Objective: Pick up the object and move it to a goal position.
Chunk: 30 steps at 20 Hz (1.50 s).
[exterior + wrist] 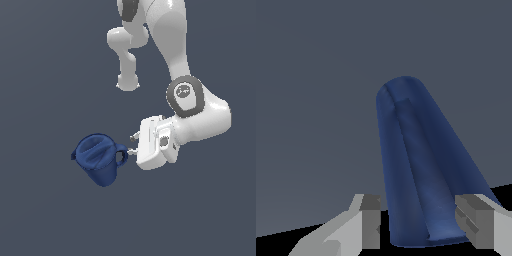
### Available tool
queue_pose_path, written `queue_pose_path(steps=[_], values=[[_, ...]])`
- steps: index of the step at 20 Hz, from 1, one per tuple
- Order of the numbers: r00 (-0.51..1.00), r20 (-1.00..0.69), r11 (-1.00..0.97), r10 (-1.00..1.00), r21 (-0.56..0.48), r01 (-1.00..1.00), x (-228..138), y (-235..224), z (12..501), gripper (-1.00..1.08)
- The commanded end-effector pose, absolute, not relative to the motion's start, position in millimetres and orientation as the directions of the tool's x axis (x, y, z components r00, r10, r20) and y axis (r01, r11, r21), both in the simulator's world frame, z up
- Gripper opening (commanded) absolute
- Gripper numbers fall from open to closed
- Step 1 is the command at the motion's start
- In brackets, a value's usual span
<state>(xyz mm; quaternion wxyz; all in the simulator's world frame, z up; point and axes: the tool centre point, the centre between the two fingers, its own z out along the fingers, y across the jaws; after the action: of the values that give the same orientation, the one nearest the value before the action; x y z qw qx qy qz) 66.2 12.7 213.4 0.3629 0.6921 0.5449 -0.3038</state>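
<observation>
The dark blue pitcher [98,159] stands on the grey floor, seen from above, with its open mouth up and its loop handle [121,157] turned toward the gripper. My gripper [132,143] is at the exterior view's right of the pitcher, with its fingertips just beside the handle. In the wrist view the pitcher [421,160] fills the middle, and its handle strip runs down between my gripper's [418,220] two fingers [370,220]. The jaws stand wide apart. I cannot tell whether either finger touches the pitcher.
The arm's white links [200,115] reach over the scene from the top of the exterior view. A plain dark grey floor [45,210] lies all around the pitcher. No goal marker shows.
</observation>
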Motion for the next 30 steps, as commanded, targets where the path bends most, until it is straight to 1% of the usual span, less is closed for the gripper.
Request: queue_pose_path(steps=[1,7,13,23,24,30], values=[[0.194,-0.834,-0.115,0.516,0.157,0.981,69.6,14.7,211.4,0.28],[0.134,-0.872,-0.055,0.471,0.122,0.991,77.4,19.2,207.7,0.28],[0.126,-0.876,-0.048,0.465,0.117,0.992,78.2,19.6,206.6,0.28],[0.122,-0.878,-0.044,0.462,0.114,0.992,78.4,-6.5,193.1,0.28],[0.122,-0.878,-0.044,0.462,0.114,0.992,78.4,-6.5,193.1,-1.00],[0.122,-0.878,-0.044,0.462,0.114,0.992,78.4,-6.5,193.1,-1.00]])
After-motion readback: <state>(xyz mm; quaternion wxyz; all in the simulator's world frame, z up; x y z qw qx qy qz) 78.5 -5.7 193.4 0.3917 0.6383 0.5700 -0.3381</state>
